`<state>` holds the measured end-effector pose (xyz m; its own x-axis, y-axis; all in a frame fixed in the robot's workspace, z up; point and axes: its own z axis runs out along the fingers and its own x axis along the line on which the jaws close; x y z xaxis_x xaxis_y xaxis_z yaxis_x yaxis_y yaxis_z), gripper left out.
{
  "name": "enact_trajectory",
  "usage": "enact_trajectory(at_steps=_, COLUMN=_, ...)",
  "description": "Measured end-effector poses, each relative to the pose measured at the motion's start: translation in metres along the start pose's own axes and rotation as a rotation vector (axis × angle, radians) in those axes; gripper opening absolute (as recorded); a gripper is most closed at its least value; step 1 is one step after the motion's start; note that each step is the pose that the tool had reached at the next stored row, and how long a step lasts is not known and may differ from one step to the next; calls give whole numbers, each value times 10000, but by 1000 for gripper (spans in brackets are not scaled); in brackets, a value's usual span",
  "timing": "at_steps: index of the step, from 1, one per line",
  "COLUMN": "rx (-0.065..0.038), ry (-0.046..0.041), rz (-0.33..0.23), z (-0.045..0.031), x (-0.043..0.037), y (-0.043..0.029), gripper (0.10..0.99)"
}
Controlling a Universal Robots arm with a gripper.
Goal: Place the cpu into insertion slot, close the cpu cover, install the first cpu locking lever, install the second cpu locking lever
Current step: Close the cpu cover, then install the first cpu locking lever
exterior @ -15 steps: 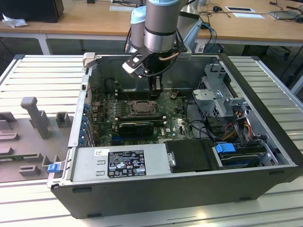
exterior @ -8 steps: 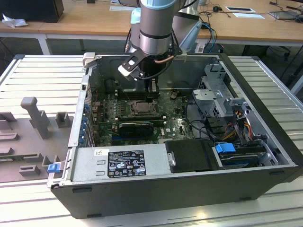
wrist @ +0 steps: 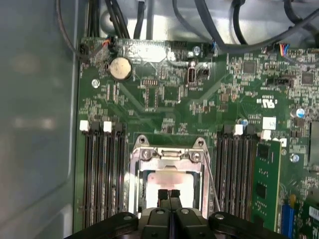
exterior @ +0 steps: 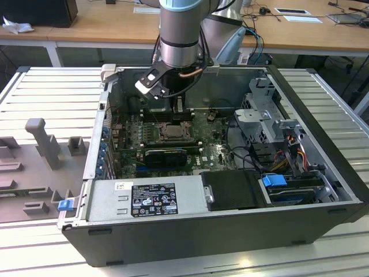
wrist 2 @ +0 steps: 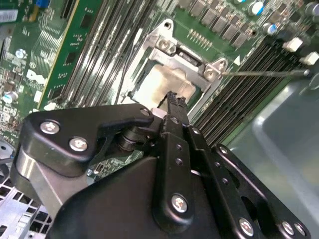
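Cpu [wrist: 167, 180], likely light, rigid and best gripped by its edges, sits inside the cpu cover [wrist: 169, 158], six o'clock of the arm [exterior: 180, 34] in the exterior view, with the gripper [wrist: 169, 193] just over it, jaws together.

Shows green on the circuit board [wrist: 164, 94], black on the memory slots [wrist: 102, 174]. Shows pale silver on the chip [wrist: 167, 180], dull grey on its cover [wrist: 149, 154].

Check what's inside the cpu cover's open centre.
The cpu shows, pale metal face up, inside the cpu cover. The gripper hides one edge of it; whatever lies under the cpu is covered.
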<state>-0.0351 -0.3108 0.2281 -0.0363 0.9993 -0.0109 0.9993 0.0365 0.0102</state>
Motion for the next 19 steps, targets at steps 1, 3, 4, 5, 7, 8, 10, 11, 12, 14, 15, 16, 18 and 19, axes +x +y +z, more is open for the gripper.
enact_trajectory(at_steps=1, rx=0, ry=0, rz=-1, z=0, x=0, y=-8, gripper=106)
enact_trajectory(at_steps=3, rx=0, ry=0, rz=-3, z=0, x=0, y=-12, gripper=106)
enact_trajectory(at_steps=4, rx=0, ry=-1, rz=-1, z=0, x=0, y=-16, gripper=106)
enact_trajectory(at_steps=5, rx=0, ry=0, rz=-1, z=0, x=0, y=-18, gripper=106)
enact_trajectory(at_steps=7, rx=0, ry=0, rz=-2, z=0, x=1, y=-23, gripper=106)
enact_trajectory(at_steps=8, rx=0, ry=-1, rz=-3, z=0, x=1, y=-24, gripper=106)
enact_trajectory(at_steps=10, rx=0, ry=0, rz=-2, z=0, x=1, y=-29, gripper=106)
enact_trajectory(at_steps=11, rx=0, ry=-3, rz=-3, z=-1, x=0, y=-29, gripper=106)
enact_trajectory(at_steps=12, rx=1, ry=-4, rz=-2, z=-14, x=0, y=-29, gripper=106)
enact_trajectory(at_steps=14, rx=0, ry=-5, rz=-2, z=-32, x=0, y=-29, gripper=106)
enact_trajectory(at_steps=15, rx=-1, ry=-3, rz=-1, z=-34, x=1, y=-29, gripper=106)
enact_trajectory(at_steps=16, rx=0, ry=-4, rz=-2, z=-38, x=0, y=-29, gripper=106)
enact_trajectory(at_steps=18, rx=1, ry=-5, rz=-2, z=-42, x=0, y=-29, gripper=106)
enact_trajectory(at_steps=19, rx=1, ry=-6, rz=-2, z=-47, x=0, y=-29, gripper=106)
